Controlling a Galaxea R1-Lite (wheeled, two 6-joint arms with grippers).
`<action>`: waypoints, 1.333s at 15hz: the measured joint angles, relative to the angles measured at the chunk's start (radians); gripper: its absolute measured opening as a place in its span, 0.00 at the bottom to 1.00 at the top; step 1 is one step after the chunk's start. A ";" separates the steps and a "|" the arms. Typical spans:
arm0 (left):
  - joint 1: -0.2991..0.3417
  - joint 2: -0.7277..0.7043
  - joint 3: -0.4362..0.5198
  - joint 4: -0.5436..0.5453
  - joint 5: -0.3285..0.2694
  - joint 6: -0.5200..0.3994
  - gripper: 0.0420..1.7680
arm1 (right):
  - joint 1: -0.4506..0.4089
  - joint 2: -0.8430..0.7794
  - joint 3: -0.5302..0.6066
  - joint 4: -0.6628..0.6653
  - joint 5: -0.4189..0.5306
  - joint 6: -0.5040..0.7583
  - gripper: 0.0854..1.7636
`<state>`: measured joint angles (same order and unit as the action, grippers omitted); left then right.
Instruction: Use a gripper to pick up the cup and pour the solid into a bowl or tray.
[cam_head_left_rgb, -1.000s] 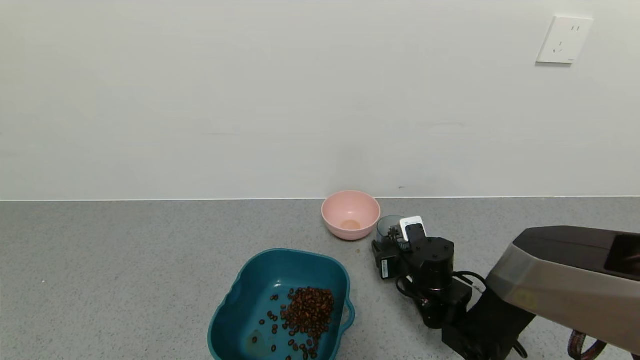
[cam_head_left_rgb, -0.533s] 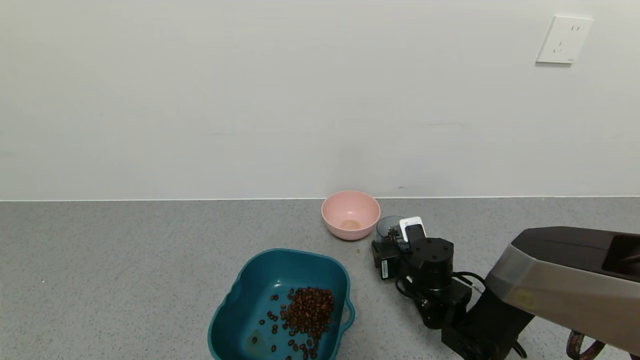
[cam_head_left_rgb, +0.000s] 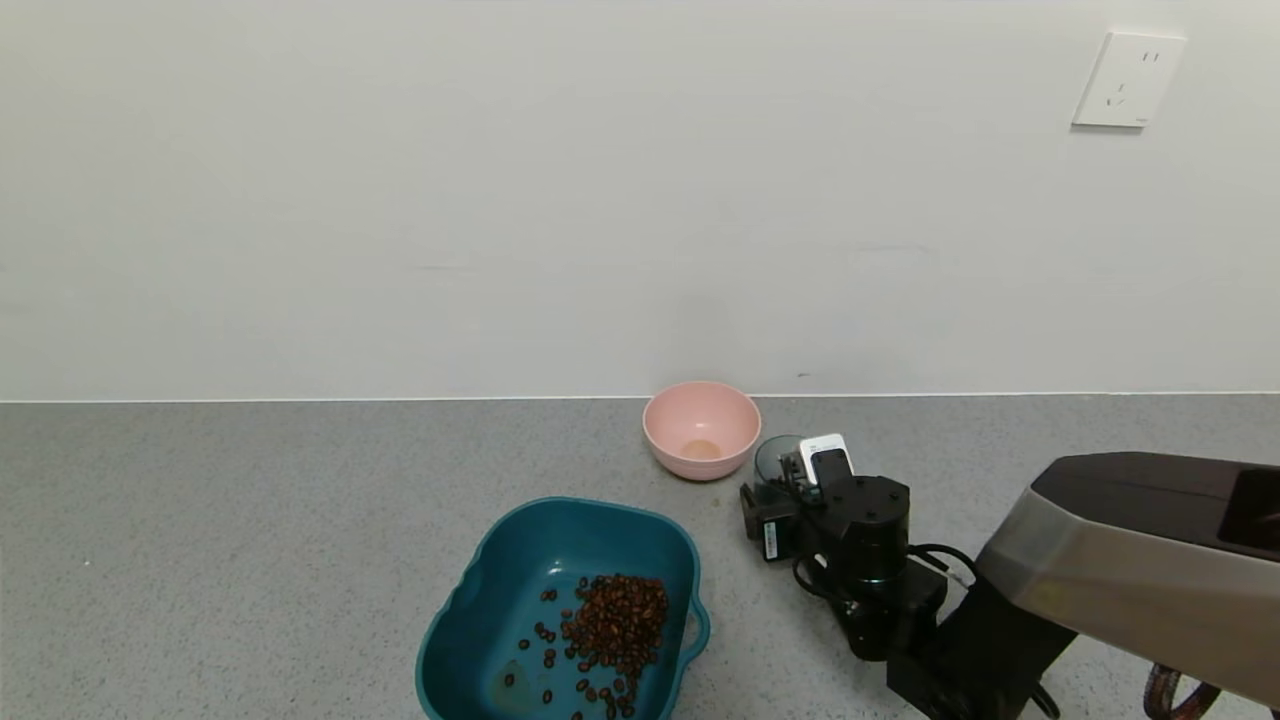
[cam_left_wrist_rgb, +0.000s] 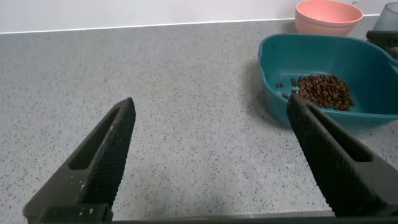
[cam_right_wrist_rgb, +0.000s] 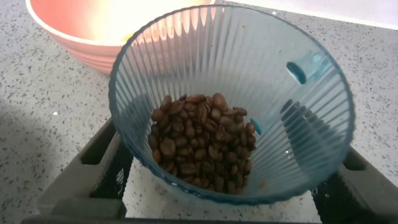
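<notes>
Right wrist view fills with the ribbed blue-green cup (cam_right_wrist_rgb: 233, 102), coffee beans (cam_right_wrist_rgb: 202, 146) heaped in its bottom, the right gripper (cam_right_wrist_rgb: 230, 186) open with one finger on each side of the cup. In the head view, the cup (cam_head_left_rgb: 775, 455) sits right of centre, just beside the pink bowl (cam_head_left_rgb: 700, 428). More beans (cam_head_left_rgb: 610, 625) lie in the teal tub (cam_head_left_rgb: 470, 610) at bottom centre. The left gripper (cam_left_wrist_rgb: 211, 158) hangs wide open and empty over the grey counter (cam_head_left_rgb: 250, 520).

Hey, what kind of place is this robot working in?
Probably a test bench set up like a kitchen: grey speckled countertop, bare white wall with a power socket, and a dark teal plastic tub holding brown coffee beans.
</notes>
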<state>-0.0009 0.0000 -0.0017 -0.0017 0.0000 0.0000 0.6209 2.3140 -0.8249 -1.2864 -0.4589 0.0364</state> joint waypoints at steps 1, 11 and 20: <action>0.000 0.000 0.000 0.000 0.000 0.000 0.99 | -0.001 -0.006 0.001 0.003 0.001 0.000 0.93; 0.000 0.000 0.000 0.000 0.000 0.000 0.99 | 0.001 -0.215 0.111 0.226 0.088 0.001 0.96; 0.000 0.000 0.000 0.000 0.000 0.000 0.99 | 0.028 -0.616 0.247 0.570 0.157 0.002 0.96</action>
<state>-0.0009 0.0000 -0.0017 -0.0017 0.0000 0.0000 0.6485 1.6981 -0.5777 -0.7168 -0.3015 0.0383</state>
